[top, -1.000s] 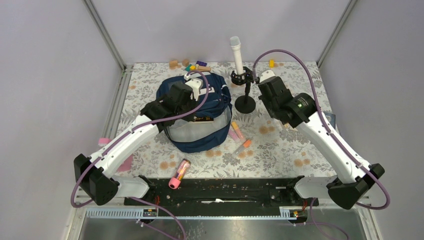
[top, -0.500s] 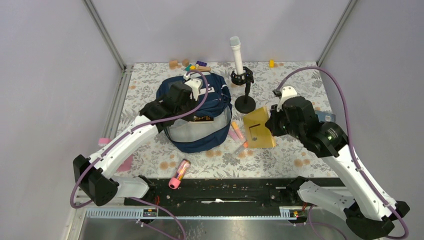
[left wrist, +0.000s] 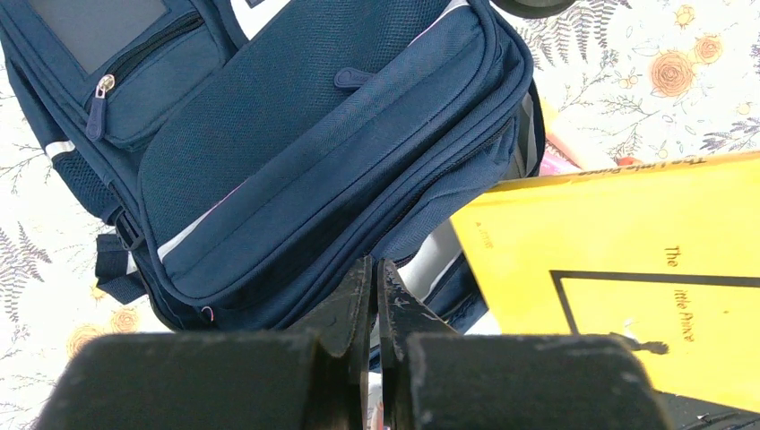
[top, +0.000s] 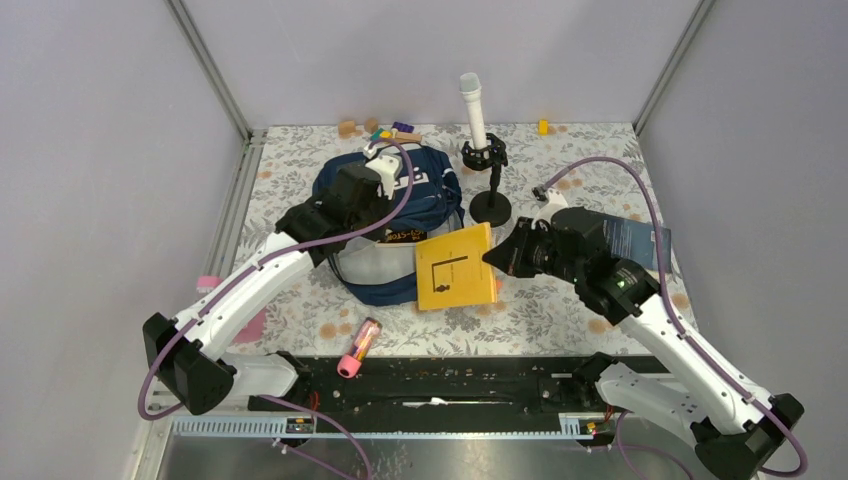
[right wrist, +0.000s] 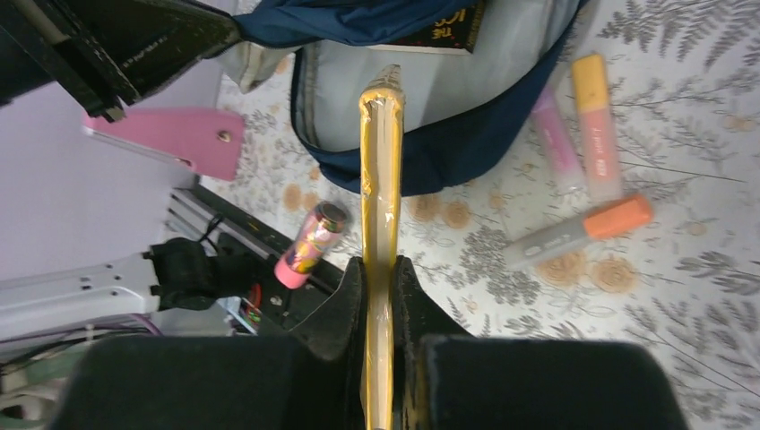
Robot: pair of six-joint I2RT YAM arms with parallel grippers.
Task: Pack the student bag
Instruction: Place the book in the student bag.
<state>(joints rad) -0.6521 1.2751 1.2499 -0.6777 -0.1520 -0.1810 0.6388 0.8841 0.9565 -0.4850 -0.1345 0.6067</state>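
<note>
Overhead view from behind; two close downward wrist views, student bag (top: 435,195) common to all.

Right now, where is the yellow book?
In the top view, near the centre, the book is gripped on edge by the right pincer, at the right side of the bag's open mouth.

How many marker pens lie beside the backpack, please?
3: a pink marker and a yellow marker side by side next to the backpack, an orange-capped marker farther out. More may be hidden.
</note>
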